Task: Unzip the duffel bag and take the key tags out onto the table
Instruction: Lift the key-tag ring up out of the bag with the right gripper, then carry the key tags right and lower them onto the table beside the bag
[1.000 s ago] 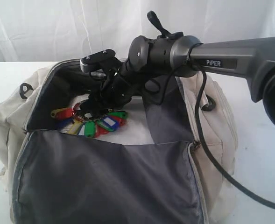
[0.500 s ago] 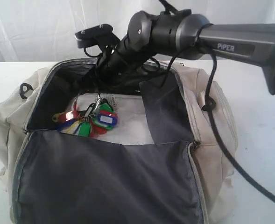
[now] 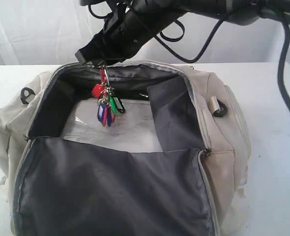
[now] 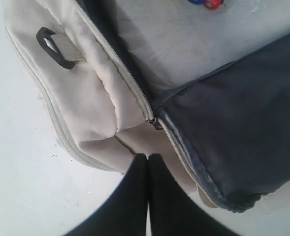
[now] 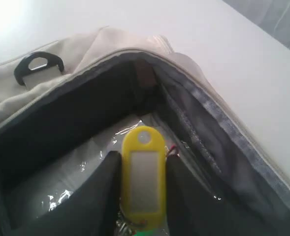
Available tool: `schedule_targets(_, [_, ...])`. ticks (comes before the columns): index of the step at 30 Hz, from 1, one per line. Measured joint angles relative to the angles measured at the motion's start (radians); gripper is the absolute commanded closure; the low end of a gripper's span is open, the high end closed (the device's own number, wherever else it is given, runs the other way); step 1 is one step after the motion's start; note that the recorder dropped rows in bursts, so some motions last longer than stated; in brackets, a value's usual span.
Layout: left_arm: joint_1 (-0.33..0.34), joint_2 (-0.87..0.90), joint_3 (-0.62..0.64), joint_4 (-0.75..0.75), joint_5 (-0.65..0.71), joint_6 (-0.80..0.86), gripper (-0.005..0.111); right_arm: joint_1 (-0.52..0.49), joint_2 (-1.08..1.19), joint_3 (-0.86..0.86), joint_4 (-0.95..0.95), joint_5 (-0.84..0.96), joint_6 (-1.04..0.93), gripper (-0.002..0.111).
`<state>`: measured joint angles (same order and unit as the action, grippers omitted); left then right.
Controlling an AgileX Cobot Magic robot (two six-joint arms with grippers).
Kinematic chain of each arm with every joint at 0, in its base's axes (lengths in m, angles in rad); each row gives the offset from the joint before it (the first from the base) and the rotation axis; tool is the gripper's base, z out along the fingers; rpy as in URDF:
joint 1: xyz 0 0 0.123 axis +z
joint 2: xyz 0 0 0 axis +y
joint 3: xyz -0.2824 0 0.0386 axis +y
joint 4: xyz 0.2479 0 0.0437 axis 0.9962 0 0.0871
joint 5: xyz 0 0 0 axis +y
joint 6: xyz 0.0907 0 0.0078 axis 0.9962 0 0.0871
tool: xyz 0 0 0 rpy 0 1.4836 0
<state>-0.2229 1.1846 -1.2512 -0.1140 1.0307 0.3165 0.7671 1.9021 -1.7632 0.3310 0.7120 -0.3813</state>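
Note:
The cream duffel bag [image 3: 223, 142] lies unzipped on the white table [image 3: 273, 123], its dark grey flap [image 3: 115, 191] folded toward the front. My right gripper [image 3: 101, 64] hangs over the bag's opening, shut on the key tags [image 3: 106, 105], which dangle in a bunch of red, blue and green above the bag's pale floor. In the right wrist view a yellow tag [image 5: 143, 172] is pinched between the two black fingers [image 5: 103, 191]. My left gripper [image 4: 147, 158] is shut with nothing in it, beside the bag's left end [image 4: 93, 98] near a zip pull [image 4: 154, 122].
A clear plastic sheet [image 3: 130, 128] lines the bag's floor. Black strap rings sit at both ends of the bag [image 3: 27, 93] [image 3: 219, 109]. The right arm's black cable [image 3: 285, 73] hangs over the table at the right. A white curtain [image 3: 36, 29] stands behind.
My right gripper closed on the key tags inside the bag and rose, lifting the bunch clear of the bag's floor. The left gripper has not moved.

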Motion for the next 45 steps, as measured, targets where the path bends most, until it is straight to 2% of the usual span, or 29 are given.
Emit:
schedule_targets(19, [0.0, 0.0, 0.0, 0.0, 0.0, 0.0, 0.107, -0.013, -0.149, 0.0, -0.179, 0.099, 0.021, 0.108])
schedule_targets(34, [0.0, 0.0, 0.0, 0.0, 0.0, 0.0, 0.107, -0.149, -0.308, 0.0, -0.212, 0.266, 0.041, 0.108])
schedule_targets(45, [0.0, 0.0, 0.0, 0.0, 0.0, 0.0, 0.107, -0.231, -0.435, 0.035, -0.268, 0.367, 0.128, 0.108])
